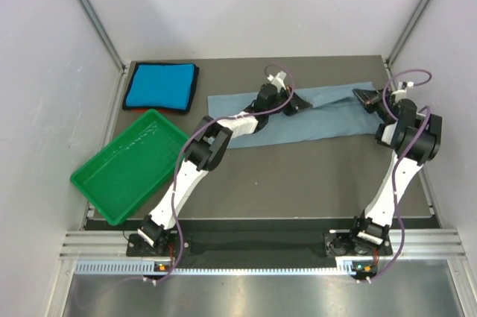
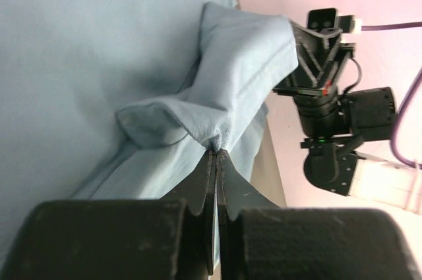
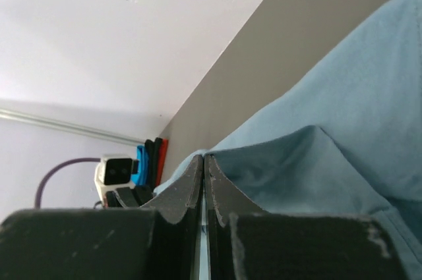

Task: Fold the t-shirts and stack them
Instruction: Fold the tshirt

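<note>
Left wrist: left gripper (image 2: pixel 216 153) pinched tight on a fold of grey-blue t-shirt (image 2: pixel 99 43). Right gripper (image 3: pixel 203 157) likewise clamped on its edge.

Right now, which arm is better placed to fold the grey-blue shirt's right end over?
Probably right: the right gripper pinches the grey-blue shirt at that end; the left gripper pinches nearer its middle.

The dusty grey-blue t-shirt (image 1: pixel 328 119) lies as a long, rumpled band across the far half of the worktop (image 1: pixel 298 175), with its far edge bunched and lifted at two points. The bright turquoise t-shirt (image 1: pixel 159 86), dark-edged, sits folded into a flat square at the far left corner, well apart.
</note>
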Robot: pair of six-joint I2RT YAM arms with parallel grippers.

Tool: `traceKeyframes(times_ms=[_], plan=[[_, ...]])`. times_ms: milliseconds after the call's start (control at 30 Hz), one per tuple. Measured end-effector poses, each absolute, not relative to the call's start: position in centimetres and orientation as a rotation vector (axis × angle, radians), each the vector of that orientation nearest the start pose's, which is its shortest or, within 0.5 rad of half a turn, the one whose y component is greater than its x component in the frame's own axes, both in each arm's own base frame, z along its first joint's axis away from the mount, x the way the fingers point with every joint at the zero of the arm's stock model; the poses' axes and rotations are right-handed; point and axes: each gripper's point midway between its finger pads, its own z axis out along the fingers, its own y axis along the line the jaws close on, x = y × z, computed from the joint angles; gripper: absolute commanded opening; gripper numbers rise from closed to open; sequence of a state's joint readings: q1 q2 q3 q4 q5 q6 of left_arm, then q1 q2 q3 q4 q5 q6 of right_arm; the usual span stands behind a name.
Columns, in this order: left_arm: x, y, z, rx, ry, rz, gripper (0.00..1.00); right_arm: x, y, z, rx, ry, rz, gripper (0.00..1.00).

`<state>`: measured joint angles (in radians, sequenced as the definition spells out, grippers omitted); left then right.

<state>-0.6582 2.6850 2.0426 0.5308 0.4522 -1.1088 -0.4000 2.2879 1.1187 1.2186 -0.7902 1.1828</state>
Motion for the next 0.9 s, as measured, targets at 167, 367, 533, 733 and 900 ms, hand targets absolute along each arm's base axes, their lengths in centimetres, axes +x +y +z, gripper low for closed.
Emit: traceKeyframes(times_ms=[167,367,533,733,900], plan=[[47.8,-51.7,7.2,-0.048,2.031,-1.621,0.00,51.9,-6.4,10.2,0.650,1.552,1.199,0.00],[47.0,-51.5,6.9,-0.052,2.061,-1.615,0.00,49.9,-6.6,10.8,0.679,1.560,1.183,0.00],[46.6,-51.4,7.7,-0.041,2.061,-1.624,0.00,48.7,-6.6,11.0,0.679,1.596,1.139,0.00],[46.2,-51.1,7.3,-0.030,2.106,-1.588,0.00,47.2,-6.9,8.5,0.727,1.698,1.060,0.00],[46.0,-50.6,5.6,-0.036,2.179,-1.519,0.00,45.8,-7.4,5.9,0.786,1.790,0.987,0.00]])
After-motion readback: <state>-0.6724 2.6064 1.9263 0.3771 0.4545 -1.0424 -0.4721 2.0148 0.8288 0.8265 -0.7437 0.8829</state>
